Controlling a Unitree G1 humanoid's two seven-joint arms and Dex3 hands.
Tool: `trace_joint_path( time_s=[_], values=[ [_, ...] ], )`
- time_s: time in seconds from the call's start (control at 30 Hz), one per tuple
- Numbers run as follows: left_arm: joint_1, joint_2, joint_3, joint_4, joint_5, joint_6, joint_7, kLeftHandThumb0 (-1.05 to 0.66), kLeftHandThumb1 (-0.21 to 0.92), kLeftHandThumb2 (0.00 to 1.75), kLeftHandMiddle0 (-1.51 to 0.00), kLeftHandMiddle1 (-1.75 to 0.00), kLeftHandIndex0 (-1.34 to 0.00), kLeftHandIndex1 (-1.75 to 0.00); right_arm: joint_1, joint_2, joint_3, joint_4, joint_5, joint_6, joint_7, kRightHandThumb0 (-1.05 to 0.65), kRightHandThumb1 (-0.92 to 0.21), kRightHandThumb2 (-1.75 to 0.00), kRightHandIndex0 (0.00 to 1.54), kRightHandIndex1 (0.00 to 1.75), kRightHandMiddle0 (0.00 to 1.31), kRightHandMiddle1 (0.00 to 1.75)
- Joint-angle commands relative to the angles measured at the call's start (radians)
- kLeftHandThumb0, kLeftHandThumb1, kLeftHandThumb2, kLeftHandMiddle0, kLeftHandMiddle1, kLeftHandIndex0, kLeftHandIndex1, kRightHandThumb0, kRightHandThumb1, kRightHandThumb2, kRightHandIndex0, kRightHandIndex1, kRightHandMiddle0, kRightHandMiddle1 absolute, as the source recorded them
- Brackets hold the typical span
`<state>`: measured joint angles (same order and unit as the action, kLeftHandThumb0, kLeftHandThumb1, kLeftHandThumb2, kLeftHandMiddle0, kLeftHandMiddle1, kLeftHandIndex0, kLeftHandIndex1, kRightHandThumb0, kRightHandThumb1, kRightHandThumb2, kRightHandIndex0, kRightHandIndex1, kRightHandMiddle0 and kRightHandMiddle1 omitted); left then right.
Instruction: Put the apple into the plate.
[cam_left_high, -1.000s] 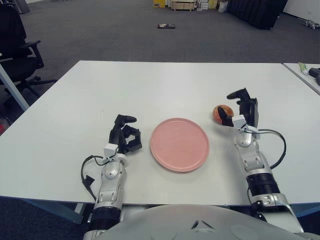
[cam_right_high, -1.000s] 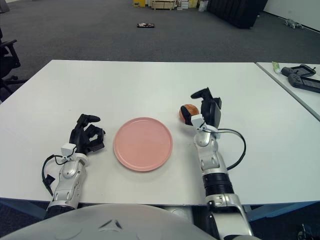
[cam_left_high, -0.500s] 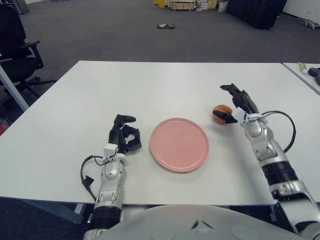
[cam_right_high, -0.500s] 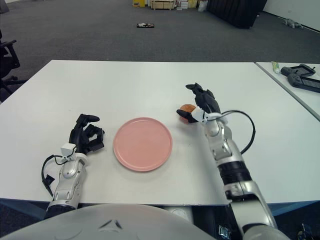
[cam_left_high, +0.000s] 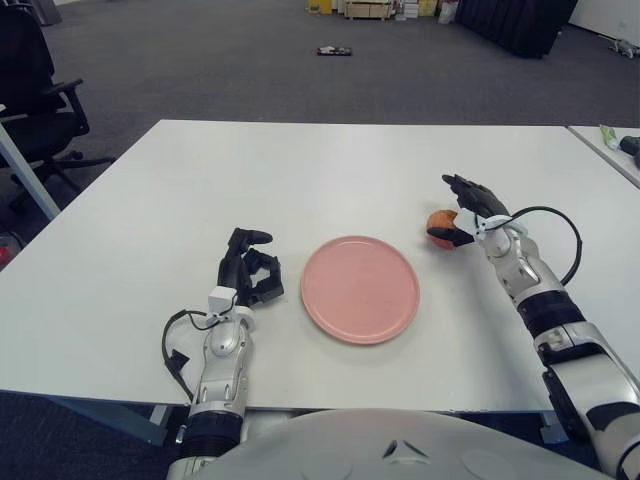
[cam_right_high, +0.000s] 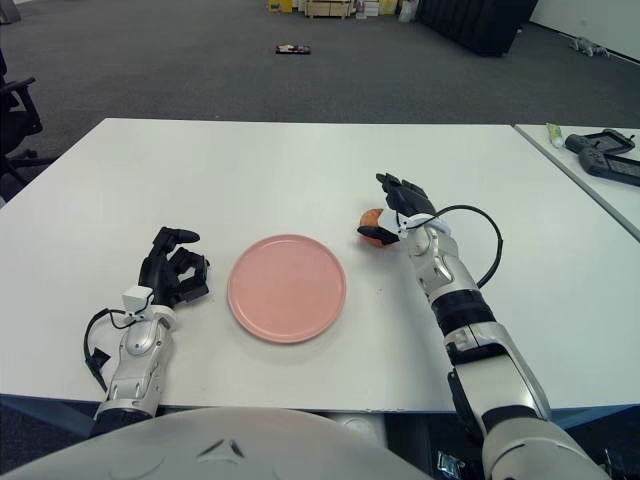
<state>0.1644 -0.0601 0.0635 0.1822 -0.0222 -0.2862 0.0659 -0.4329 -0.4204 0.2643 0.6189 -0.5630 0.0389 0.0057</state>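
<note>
A white table (cam_left_high: 330, 170) stood before the robot, and a round pink plate (cam_left_high: 360, 289) lay on it near the front edge, roughly midway between the two arms. The plate held nothing. The apple (cam_left_high: 441, 225), orange-red, sat on the tabletop to the right of the plate and a little farther back, apart from the plate's rim.

The right hand (cam_left_high: 470, 205) was at the apple's right side. One dark finger lay low against the near side of the fruit while the other fingers (cam_right_high: 398, 190) reached forward above and behind it, so the hand cupped the apple loosely. Whether the fingers actually pressed on the fruit could not be told from either eye view; the apple still looked to be resting on the table. A black cable (cam_right_high: 478, 235) looped out from the right wrist.

The left hand (cam_left_high: 248, 272) showed just left of the plate, its black fingers curled in together and holding nothing.

Beyond the table lay grey carpet, with a black office chair (cam_left_high: 35, 90) at the far left. On a second table at the right edge lay a dark handheld device (cam_right_high: 605, 155).
</note>
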Motion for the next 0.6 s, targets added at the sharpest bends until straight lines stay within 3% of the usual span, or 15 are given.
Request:
trace_joint_path(
  time_s=[0.0, 0.27, 0.57],
  values=[
    [0.018, -0.001, 0.005, 0.015, -0.007, 0.036, 0.002, -0.01, 0.38, 1.25, -0.56, -1.71, -0.35, -1.75, -0.035, 0.007, 0.018, 0.057, -0.011, 0.014, 0.001, -0.77, -0.44, -0.79, 0.00, 0.00, 0.00, 0.26],
    [0.022, -0.003, 0.005, -0.002, -0.009, 0.053, 0.002, -0.01, 0.38, 1.25, -0.55, -1.72, -0.35, -1.75, -0.059, 0.026, 0.052, 0.152, -0.015, 0.029, -0.003, -0.78, -0.50, -0.78, 0.00, 0.00, 0.00, 0.28],
    [0.026, -0.003, 0.006, -0.012, -0.011, 0.057, 0.000, -0.01, 0.36, 1.28, -0.55, -1.74, -0.37, -1.75, -0.095, 0.075, 0.087, 0.355, -0.008, -0.004, -0.052, -0.76, -0.55, -0.77, 0.01, 0.00, 0.00, 0.35]
  ],
)
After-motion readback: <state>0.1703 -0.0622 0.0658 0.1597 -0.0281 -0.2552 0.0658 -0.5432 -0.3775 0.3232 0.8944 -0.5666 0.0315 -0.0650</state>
